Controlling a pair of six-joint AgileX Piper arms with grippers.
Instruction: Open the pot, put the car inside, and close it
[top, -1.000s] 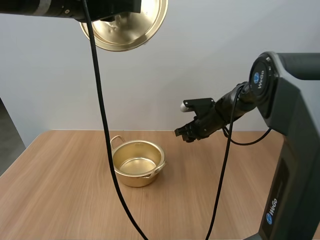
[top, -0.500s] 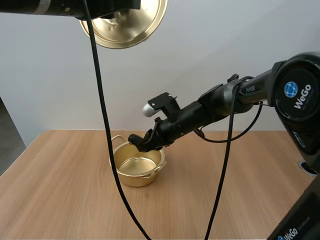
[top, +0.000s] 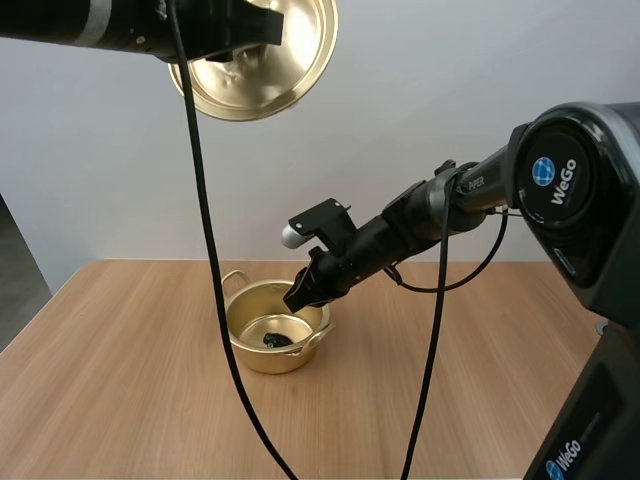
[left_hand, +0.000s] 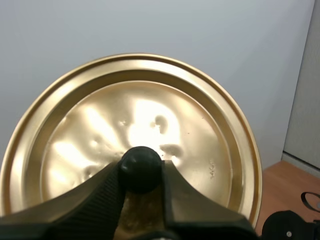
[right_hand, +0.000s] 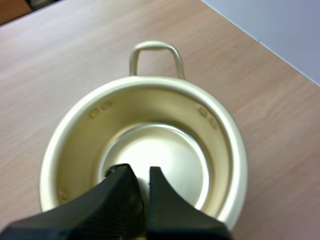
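The pale wooden table (top: 120, 400) carried just one thing, the round, gold-coloured metal pot (top: 270, 362), which stood upright and uncovered towards the middle so either arm could get at it. On its floor lay the small dark toy car (top: 275, 340), against the side nearer me. I could not make out which way it faced. The placing step looked done to me.

Just above the pot's far rim hung my right gripper (top: 298, 300), angled down into the opening. Through its own camera the two black fingers (right_hand: 120, 192) stood a little apart with the shiny floor showing in the slit between them. They pinched nothing, so I took that gripper to be empty. It sat low, I judged, because that is the height for setting a toy down gently. It would have to rise clear before anything came down on top. Beyond it the thin loop handle (right_hand: 154, 50) pointed away from me.

Highest, my left gripper (left_hand: 142, 172) was clamped on the round black knob (left_hand: 140, 161) of the dented, gold-coloured lid (top: 265, 60), one finger on each side. The lid hung tilted on edge, well above and left of the pot, parked, as I read it, to leave the opening free. What remained was the closing. The lid needed levelling and centring over the rim, or it would seat crooked.
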